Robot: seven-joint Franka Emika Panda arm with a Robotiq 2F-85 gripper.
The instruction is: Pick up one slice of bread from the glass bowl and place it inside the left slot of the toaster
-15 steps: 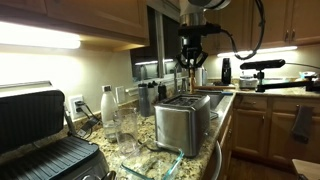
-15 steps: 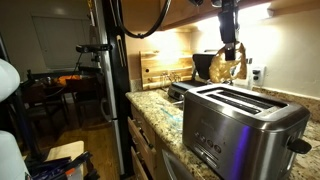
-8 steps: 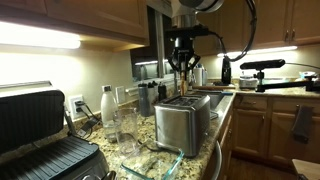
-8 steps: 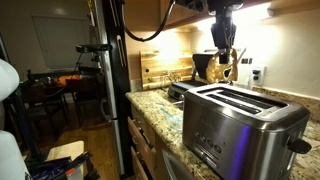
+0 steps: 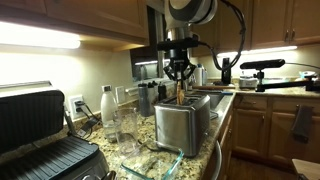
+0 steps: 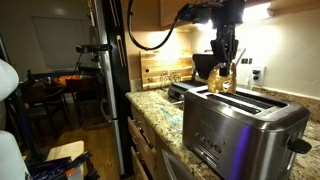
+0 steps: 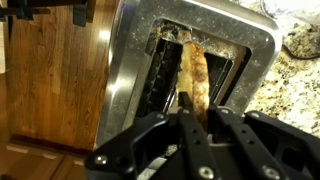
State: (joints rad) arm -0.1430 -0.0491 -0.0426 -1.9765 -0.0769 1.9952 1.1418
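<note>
At the far left of an exterior view sits the grill (image 5: 40, 140), then a white bottle (image 5: 107, 104) and the drinking glasses (image 5: 127, 125). All are well apart from the action, and we see no threat from them unless the arm swings wide when it leaves.

Next comes the glass bowl (image 5: 160, 158), low on the tabletop (image 5: 222, 118) just in front of the toaster (image 5: 183, 124). A retreat that dips low could clip its rim.

Above the toaster the jaws are clamped on the upper edge of the slice of bread (image 5: 180, 93), which hangs upright with its lower edge at the toaster's top. In the wrist view the slice of bread (image 7: 194, 82) lies along the slots, close to the metal strip that divides them.

That is our main worry. If the bread is a little off line or tilted, its lower edge may land on the strip or on the slot's lip. Pushing down would then bend or crumble it, or twist it in the grip.

We also cannot tell for certain that this is the left slot, and the wrong one would fail the task.

Letting go too high could leave the bread leaning out or toppled across the toaster's top. Going down too far could knock the jaws against the steel.
</note>
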